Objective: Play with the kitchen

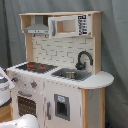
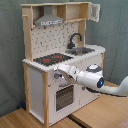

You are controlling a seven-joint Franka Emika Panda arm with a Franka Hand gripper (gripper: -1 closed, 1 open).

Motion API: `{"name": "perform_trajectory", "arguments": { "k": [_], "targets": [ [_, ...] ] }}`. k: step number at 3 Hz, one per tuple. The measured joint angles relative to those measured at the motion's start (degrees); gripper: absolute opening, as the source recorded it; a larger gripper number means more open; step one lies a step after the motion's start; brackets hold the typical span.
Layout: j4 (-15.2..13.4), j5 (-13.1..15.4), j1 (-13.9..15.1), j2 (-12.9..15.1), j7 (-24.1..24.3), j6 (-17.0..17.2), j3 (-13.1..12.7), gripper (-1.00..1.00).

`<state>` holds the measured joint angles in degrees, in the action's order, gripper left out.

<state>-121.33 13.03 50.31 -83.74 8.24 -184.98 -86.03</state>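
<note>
- Grey curtain hangs behind everything in both exterior views; a wooden floor (image 2: 95, 112) lies under the scene in the second exterior view
- the kitchen (image 2: 62, 55) stands upright on this floor, white with light-wood sides; in the first exterior view the kitchen (image 1: 65, 70) fills most of the picture
- the arm (image 2: 92, 80) comes in from the second exterior view's right; the end effector (image 2: 59, 74) is at the kitchen's front panel, just under the worktop edge; if it is clenched or released, I cannot tell
- above the end effector is the hob (image 2: 52, 59) with red rings; beyond it, toward the second exterior view's right, are the sink (image 2: 80, 50) and the black faucet (image 2: 75, 39)
- below the end effector is the oven door (image 2: 64, 96)
- high above it are the grey hood (image 2: 49, 21) and the pegboard back (image 2: 52, 37)
- in the first exterior view, only white parts of the arm show at the left edge (image 1: 4, 85)
</note>
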Motion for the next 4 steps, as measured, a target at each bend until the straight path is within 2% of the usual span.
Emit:
{"name": "perform_trajectory", "arguments": {
  "k": [2, 3, 4],
  "targets": [
    [-6.4, -0.1, 0.0, 0.0, 0.0, -11.4, 0.5, 1.00],
    [-8.2, -0.8, -0.6, -0.3, 5.0, -14.0, -0.4, 1.00],
    [-7.9, -1.8, 0.0, -0.7, 10.7, -13.0, -0.8, 1.00]
  ]
}}
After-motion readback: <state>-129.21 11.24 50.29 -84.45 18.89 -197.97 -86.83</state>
